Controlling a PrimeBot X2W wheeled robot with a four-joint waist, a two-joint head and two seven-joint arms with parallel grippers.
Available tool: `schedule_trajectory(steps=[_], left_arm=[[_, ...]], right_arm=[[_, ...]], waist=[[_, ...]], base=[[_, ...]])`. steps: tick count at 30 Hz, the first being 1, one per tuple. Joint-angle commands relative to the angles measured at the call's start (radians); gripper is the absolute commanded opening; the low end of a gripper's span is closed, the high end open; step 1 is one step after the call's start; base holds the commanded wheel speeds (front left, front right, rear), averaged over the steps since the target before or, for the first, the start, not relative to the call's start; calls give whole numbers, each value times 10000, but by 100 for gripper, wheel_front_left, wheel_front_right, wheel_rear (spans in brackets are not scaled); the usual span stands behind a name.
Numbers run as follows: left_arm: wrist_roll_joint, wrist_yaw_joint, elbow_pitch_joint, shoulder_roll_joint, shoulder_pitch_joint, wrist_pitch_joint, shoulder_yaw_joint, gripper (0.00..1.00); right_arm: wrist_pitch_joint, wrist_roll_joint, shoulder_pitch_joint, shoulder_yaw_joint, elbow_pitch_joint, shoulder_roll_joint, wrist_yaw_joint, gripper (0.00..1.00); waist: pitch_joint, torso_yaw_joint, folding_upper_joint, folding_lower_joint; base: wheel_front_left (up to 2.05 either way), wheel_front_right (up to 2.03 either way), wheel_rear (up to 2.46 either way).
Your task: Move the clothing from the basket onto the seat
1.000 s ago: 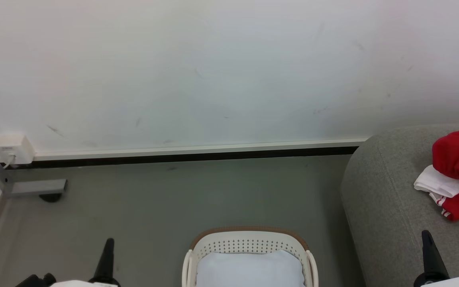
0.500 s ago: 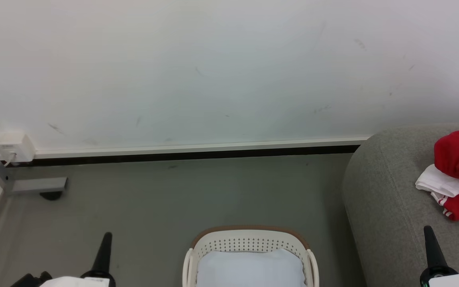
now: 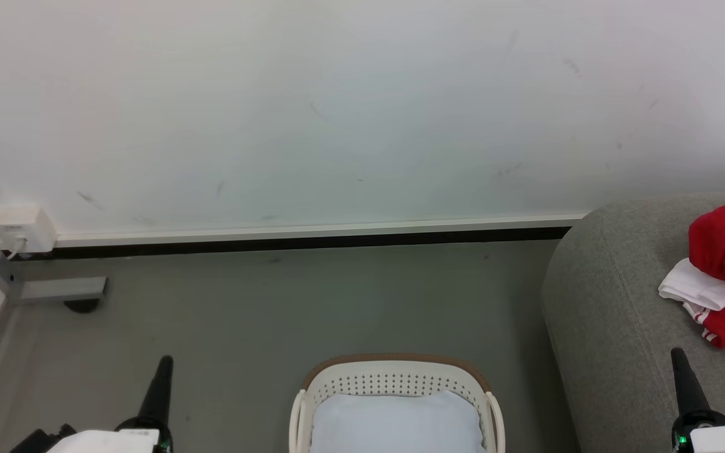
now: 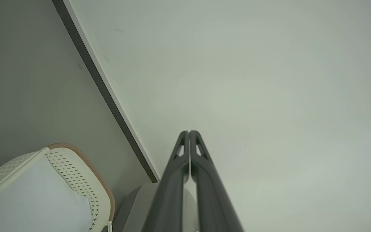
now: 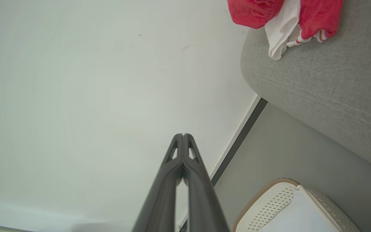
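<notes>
Seemingly done: clothing (image 3: 724, 277) lies on seat (image 3: 614, 327), frame right; basket (image 3: 394, 363) shows a pad (image 3: 394, 421). Left hand (image 3: 163, 365), right hand (image 3: 679, 355) pressed together, empty; I'd park them.

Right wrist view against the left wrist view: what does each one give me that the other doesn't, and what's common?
Right wrist, not left: the clothing lying on the seat, and the right gripper, fingers shut together. Left wrist, not right: the left gripper, fingers shut together. Both: the basket with a pale pad inside, the grey floor, the white wall, the dark baseboard.
</notes>
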Motion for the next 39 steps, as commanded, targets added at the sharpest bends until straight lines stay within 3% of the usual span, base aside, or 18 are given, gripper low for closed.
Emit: schedule_trajectory(steps=[1, 39], left_arm=[[-319, -38, -96, 33, -176, 78, 63, 0], [-2680, -200, -224, 0, -397, 745, 397, 0]], right_arm=[[81, 280, -175, -40, -75, -102, -14, 0], [748, 2945, -397, -203, -142, -110, -21, 0]], waist=[[6, 4, 0, 0], [150, 80, 0, 0]], base=[[0, 0, 0], [0, 0, 0]])
